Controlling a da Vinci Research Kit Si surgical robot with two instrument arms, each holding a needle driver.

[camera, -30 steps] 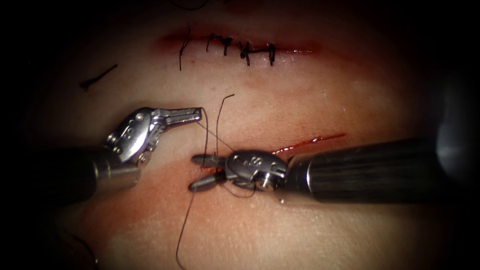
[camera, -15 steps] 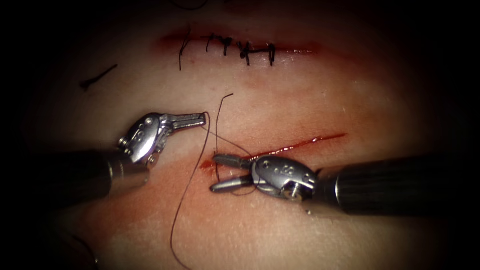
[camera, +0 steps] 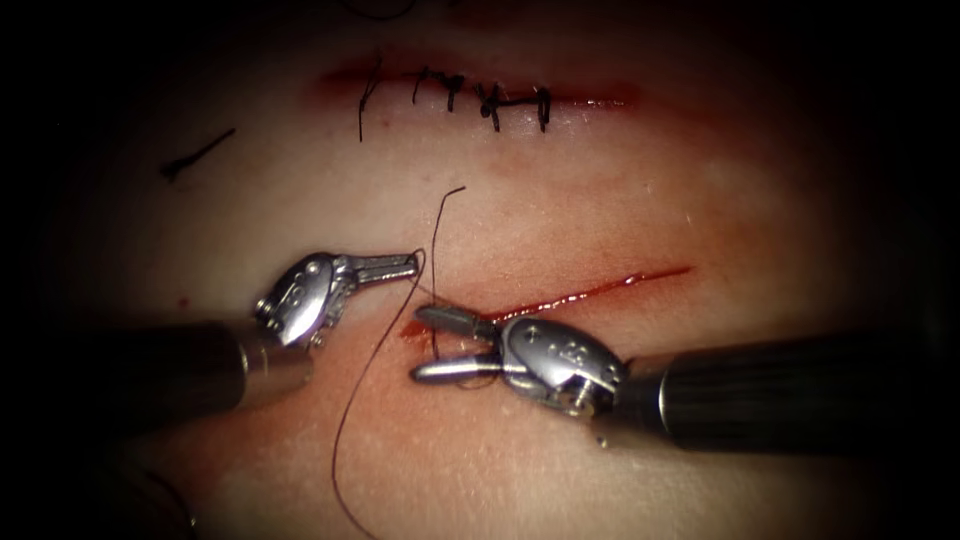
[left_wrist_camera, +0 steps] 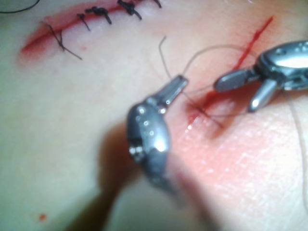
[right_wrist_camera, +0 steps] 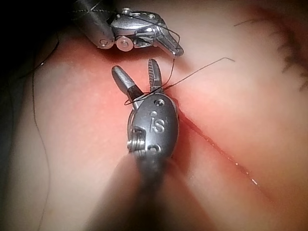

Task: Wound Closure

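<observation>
Both grippers shifted slightly; L gripper (camera: 415, 263) clamps thread (camera: 375, 365), R gripper (camera: 425, 343) spread, empty

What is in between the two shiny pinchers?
Between the left end effector and the right end effector, black thread crosses bare tissue near the left end of the open cut, seen in the endoscope view.

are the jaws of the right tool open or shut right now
Open. The right tool shows its two jaws spread in a V, with thread running across the gap between them.
</observation>
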